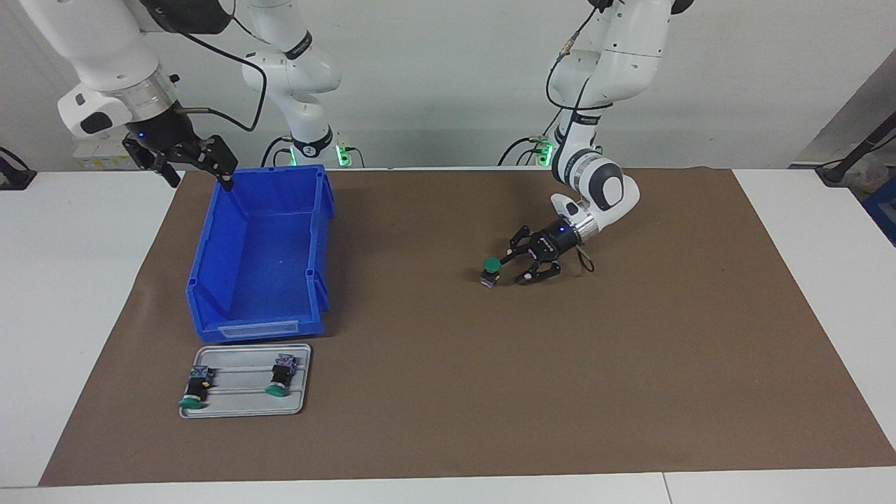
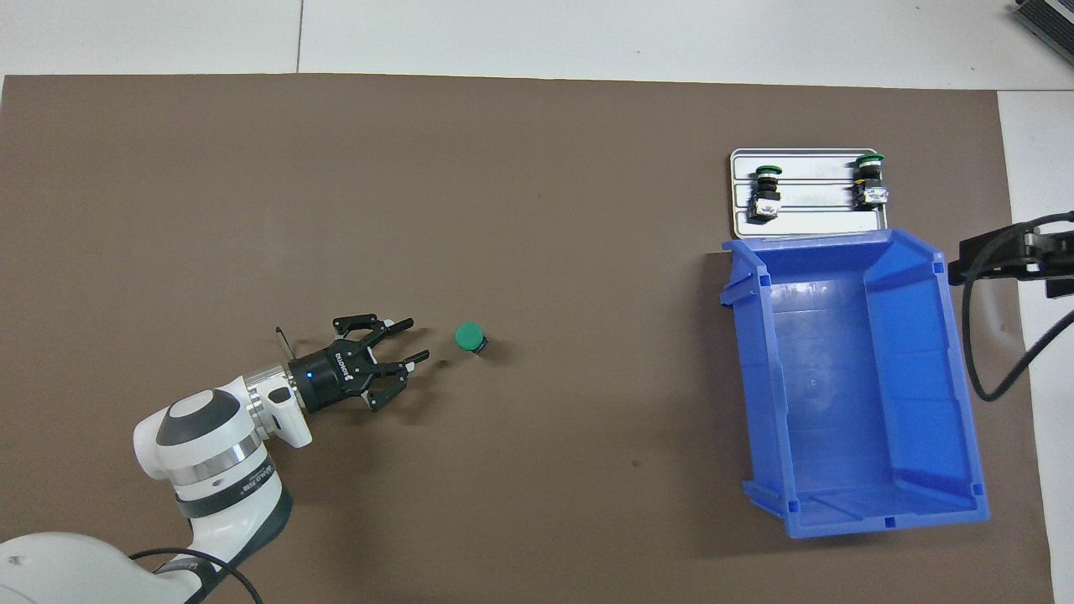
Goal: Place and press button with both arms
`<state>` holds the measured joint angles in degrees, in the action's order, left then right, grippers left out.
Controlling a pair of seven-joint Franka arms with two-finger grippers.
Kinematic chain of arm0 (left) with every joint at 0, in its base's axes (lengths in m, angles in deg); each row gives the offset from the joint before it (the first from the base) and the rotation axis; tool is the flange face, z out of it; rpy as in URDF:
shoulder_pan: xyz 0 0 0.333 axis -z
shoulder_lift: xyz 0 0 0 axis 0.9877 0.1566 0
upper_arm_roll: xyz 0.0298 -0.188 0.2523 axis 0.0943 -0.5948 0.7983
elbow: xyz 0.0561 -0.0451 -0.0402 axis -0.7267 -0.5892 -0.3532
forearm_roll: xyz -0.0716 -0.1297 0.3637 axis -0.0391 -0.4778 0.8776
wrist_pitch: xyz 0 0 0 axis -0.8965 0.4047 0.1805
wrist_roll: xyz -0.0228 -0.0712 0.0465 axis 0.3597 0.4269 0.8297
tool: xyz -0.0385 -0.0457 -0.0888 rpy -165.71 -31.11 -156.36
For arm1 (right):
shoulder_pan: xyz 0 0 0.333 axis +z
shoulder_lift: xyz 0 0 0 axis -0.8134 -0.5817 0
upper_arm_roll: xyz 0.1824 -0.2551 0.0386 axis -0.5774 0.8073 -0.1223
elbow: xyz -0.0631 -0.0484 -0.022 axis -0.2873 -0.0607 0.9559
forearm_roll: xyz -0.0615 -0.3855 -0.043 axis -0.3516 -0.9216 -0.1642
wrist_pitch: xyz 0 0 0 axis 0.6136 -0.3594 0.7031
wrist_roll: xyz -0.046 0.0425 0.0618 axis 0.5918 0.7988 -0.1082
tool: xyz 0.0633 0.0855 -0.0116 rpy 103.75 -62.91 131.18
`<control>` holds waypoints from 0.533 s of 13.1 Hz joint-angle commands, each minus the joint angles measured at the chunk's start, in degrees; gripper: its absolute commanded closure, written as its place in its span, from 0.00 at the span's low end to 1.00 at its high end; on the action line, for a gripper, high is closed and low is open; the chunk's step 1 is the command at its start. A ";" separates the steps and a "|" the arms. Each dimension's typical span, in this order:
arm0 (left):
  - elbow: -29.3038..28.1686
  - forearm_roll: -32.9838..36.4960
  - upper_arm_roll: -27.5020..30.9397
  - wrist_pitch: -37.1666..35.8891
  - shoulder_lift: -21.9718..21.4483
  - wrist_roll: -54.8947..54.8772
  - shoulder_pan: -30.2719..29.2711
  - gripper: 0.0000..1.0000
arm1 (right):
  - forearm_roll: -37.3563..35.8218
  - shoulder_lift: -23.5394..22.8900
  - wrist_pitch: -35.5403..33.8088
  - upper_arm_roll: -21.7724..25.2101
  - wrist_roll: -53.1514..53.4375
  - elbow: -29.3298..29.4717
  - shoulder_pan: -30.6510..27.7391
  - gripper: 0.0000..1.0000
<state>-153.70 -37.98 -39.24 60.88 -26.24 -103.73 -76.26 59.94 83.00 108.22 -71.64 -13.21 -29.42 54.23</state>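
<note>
Left hand (image 1: 519,265) spread, low beside upright button (image 1: 491,270), not touching; right hand (image 1: 198,165) spread over bin (image 1: 260,252) corner.

The table (image 1: 70,315) bears a brown mat (image 1: 560,385), seemingly paper, carrying button (image 1: 491,270), bin (image 1: 262,259), tray (image 1: 245,402).

Bright even light, soft shadows

In the overhead view the right hand (image 2: 998,256) was cut off by the picture's edge beside the blue bin (image 2: 847,386), so only part of it was shown. The upper links of both arms were cropped in the facing view. The base of the button (image 2: 471,338) was mostly hidden under its green cap.
</note>
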 commanded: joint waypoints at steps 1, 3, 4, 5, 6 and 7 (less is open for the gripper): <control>0.33 8.63 -0.09 -3.30 -1.74 6.55 -5.15 0.46 | 0.38 0.77 0.36 0.14 -1.42 -1.00 0.02 0.01; 2.26 15.57 0.00 -4.89 -1.91 14.18 -8.41 0.46 | 0.38 0.77 0.36 0.14 -1.42 -1.00 0.02 0.01; 2.88 18.56 0.00 -5.07 -2.87 18.14 -9.38 0.46 | 0.38 0.77 0.36 0.14 -1.42 -1.00 0.02 0.01; 2.89 20.33 0.08 -4.72 -4.44 22.00 -9.74 0.46 | 0.38 0.77 0.36 0.14 -1.42 -1.00 0.02 0.01; 2.89 21.66 0.26 -4.20 -6.55 26.57 -9.65 0.46 | 0.38 0.77 0.36 0.14 -1.42 -1.00 0.02 0.01; 3.15 23.93 0.26 -3.32 -8.57 31.75 -9.22 0.46 | 0.38 0.77 0.36 0.14 -1.42 -1.00 0.02 0.01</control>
<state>-149.92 -17.79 -38.82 56.72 -29.71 -80.62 -85.67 59.94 83.00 108.22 -71.64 -13.21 -29.44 54.23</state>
